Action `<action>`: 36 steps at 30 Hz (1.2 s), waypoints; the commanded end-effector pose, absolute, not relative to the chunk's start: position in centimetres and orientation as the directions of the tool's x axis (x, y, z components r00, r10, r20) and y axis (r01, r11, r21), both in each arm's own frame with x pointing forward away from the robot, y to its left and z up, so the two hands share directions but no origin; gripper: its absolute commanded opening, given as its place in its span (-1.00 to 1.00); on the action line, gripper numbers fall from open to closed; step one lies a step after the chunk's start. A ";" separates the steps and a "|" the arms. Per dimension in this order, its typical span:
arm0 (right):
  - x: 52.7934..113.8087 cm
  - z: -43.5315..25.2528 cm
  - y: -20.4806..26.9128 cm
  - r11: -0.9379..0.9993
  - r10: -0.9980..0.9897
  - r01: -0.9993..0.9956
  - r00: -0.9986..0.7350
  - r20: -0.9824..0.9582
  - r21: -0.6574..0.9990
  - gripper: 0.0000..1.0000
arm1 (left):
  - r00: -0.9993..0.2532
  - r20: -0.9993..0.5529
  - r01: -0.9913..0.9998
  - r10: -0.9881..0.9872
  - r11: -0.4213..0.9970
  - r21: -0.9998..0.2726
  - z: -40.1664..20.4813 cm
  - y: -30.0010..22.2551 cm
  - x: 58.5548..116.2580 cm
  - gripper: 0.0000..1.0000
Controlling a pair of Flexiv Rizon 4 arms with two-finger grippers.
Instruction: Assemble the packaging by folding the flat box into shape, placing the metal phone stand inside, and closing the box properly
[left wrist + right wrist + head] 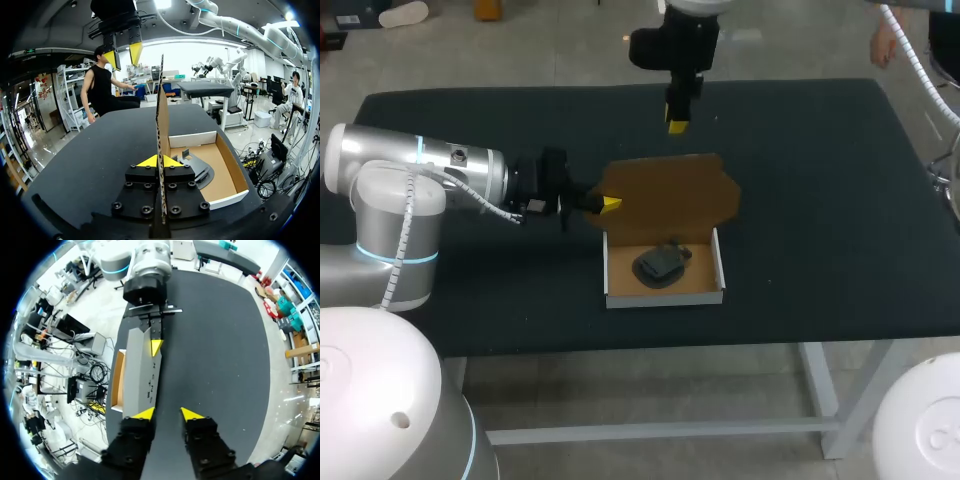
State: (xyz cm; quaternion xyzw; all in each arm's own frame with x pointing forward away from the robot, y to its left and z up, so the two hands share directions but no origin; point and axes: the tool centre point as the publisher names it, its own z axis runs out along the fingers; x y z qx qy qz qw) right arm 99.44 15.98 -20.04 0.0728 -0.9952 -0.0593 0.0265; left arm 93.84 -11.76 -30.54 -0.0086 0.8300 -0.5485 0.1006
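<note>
- Black cloth covers the table (pixel 820 200), seen from above and behind the robot.
- Near the middle of the table sits a small cardboard box (pixel 665 297), white on its outer walls and brown inside, with its top open.
- A dark grey metal phone stand (pixel 662 265) lies on the floor of the box, folded low, about midway between the side walls.
- The brown lid (pixel 670 195) rises from the box's far wall and stands roughly upright, with its tabbed edge at the top.
- The left arm comes in from the left, low over the table, and its left gripper (pixel 610 204) is at the lid's left edge.
- In the left wrist view the lid shows edge-on, running straight between the two yellow tips; the jaws are nearly closed, pinching the cardboard from both sides.
- The right gripper (pixel 677 126) hangs from above, pointing down, over the table just behind the lid and apart from it.
- In the right wrist view its yellow tips stand well apart with nothing between them; the lid's top edge lies below it, off to one side.
</note>
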 end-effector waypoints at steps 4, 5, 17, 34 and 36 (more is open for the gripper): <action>99.2 -20.8 17.1 0.983 -0.156 -0.148 -0.986 0.063 0.110 -0.33 | -0.979 -0.159 0.097 -0.125 0.397 -0.913 -30.7 -11.8 93.9 -1.00; 99.1 -20.8 17.1 0.983 -0.157 -0.149 -0.986 0.064 0.109 -0.32 | -0.979 -0.159 0.097 -0.125 0.397 -0.913 -30.7 -11.8 93.9 -1.00; 97.0 -21.0 17.4 0.982 -0.165 -0.158 -0.985 0.060 0.098 -0.33 | -0.979 -0.159 0.097 -0.125 0.397 -0.913 -30.7 -11.8 93.9 -1.00; 94.4 -21.1 17.4 0.982 -0.171 -0.166 -0.984 0.051 0.089 -0.35 | -0.979 -0.159 0.097 -0.125 0.397 -0.913 -30.7 -11.8 93.9 -1.00; 94.1 -21.2 17.4 0.982 -0.172 -0.167 -0.984 0.050 0.087 -0.34 | -0.979 -0.159 0.097 -0.125 0.397 -0.913 -30.7 -11.8 93.9 -1.00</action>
